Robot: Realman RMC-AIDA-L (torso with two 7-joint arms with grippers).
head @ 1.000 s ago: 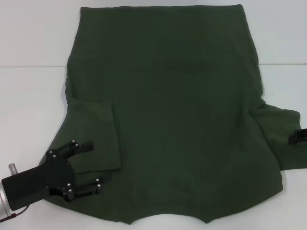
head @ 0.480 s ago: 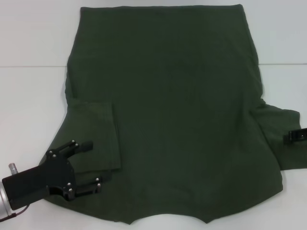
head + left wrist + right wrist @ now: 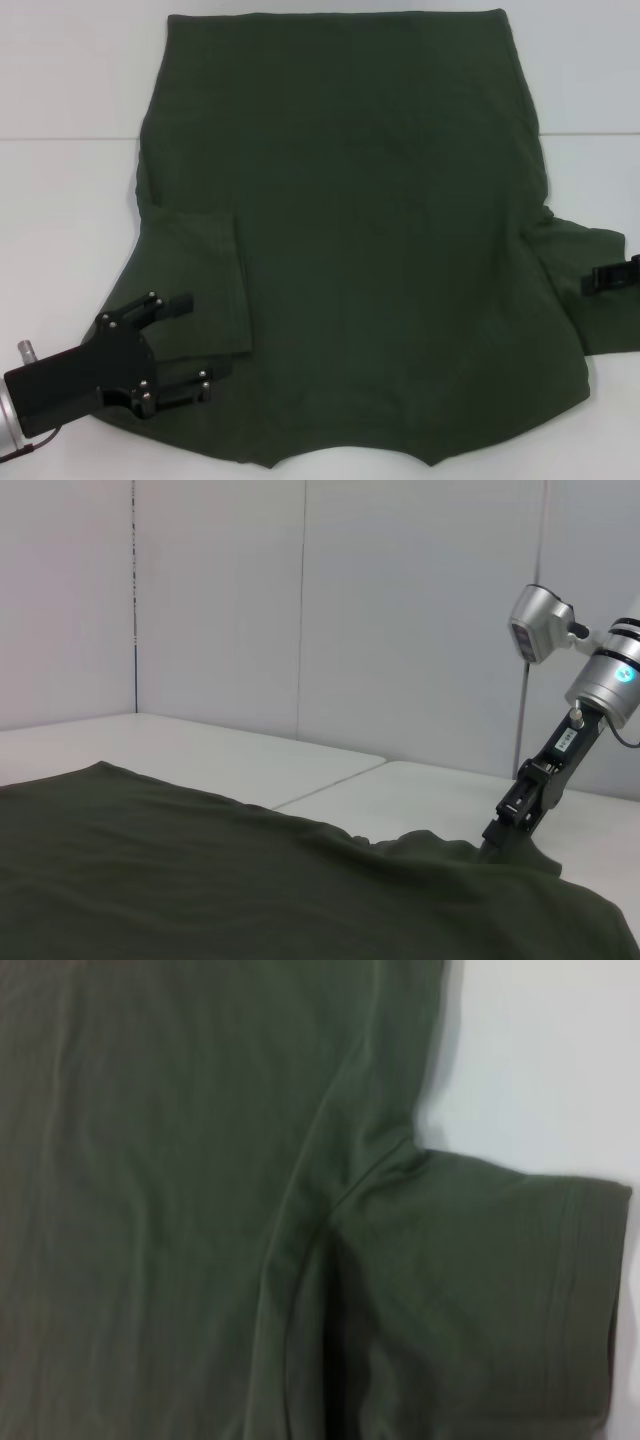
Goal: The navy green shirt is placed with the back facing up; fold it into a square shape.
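The navy green shirt (image 3: 380, 230) lies spread flat on the white table, plain side up and hem at the far end. Its left sleeve (image 3: 195, 280) is folded inward onto the body. My left gripper (image 3: 195, 343) hovers at the near left, open, its fingers straddling the near edge of that folded sleeve. The right sleeve (image 3: 585, 305) still sticks out sideways. My right gripper (image 3: 608, 277) reaches in from the right edge over that sleeve, and the left wrist view shows the right gripper (image 3: 505, 830) down at the cloth. The right sleeve (image 3: 480, 1290) shows at the lower right of the right wrist view.
The white table (image 3: 60, 200) shows bare on both sides of the shirt, with a seam line running across it. A pale wall (image 3: 300, 600) stands behind the table.
My right gripper has slid inward from the right edge and slightly farther away, over the right sleeve. The left arm and the shirt have stayed still.
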